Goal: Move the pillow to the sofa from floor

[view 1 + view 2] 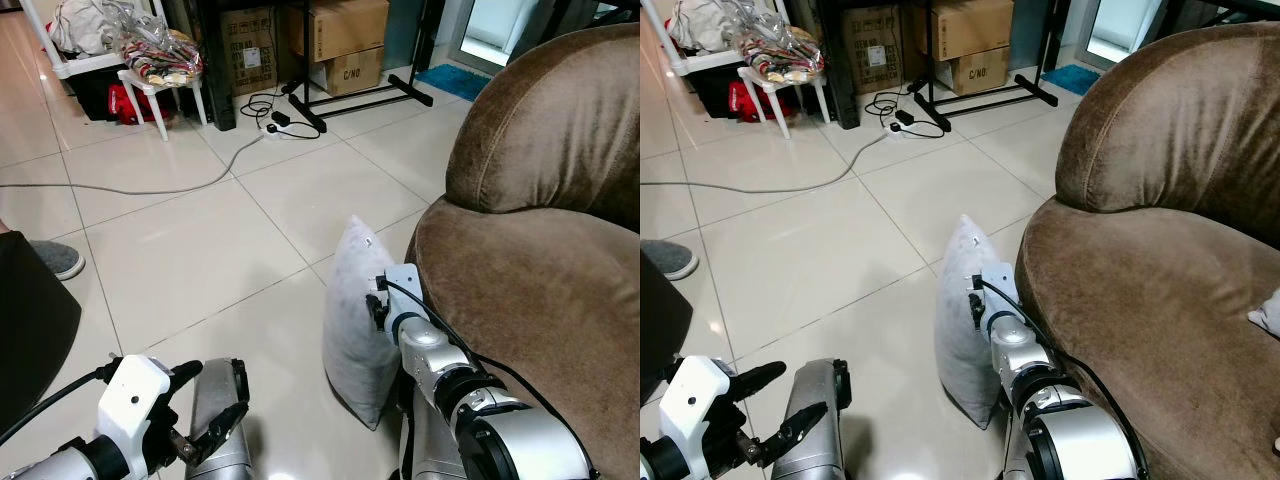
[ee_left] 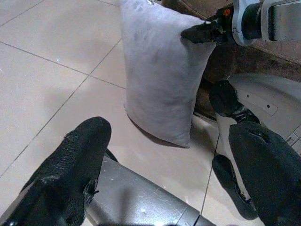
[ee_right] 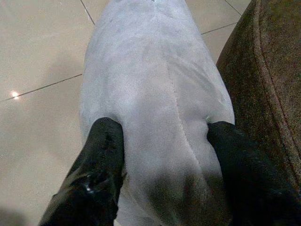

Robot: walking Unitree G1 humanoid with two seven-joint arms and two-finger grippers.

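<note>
A grey pillow [image 1: 350, 330] stands on its edge on the tiled floor, leaning against the front of the brown sofa [image 1: 540, 280]. My right gripper [image 3: 164, 129] reaches down over the pillow's upper edge. Its two black fingers [image 3: 106, 141] press into the fabric from both sides, shut on the pillow [image 3: 150, 61]. The left wrist view shows that same grip at the pillow's top corner [image 2: 160, 75]. My left gripper [image 1: 205, 400] hangs low over the floor to the pillow's left, open and holding nothing.
A person's grey shoe [image 1: 55, 258] and a dark object [image 1: 30, 320] lie at the left. A grey cable [image 1: 150, 188] crosses the tiles. At the back stand a white stool with bags [image 1: 160, 60], cardboard boxes [image 1: 345, 30] and a black stand's feet [image 1: 360, 95].
</note>
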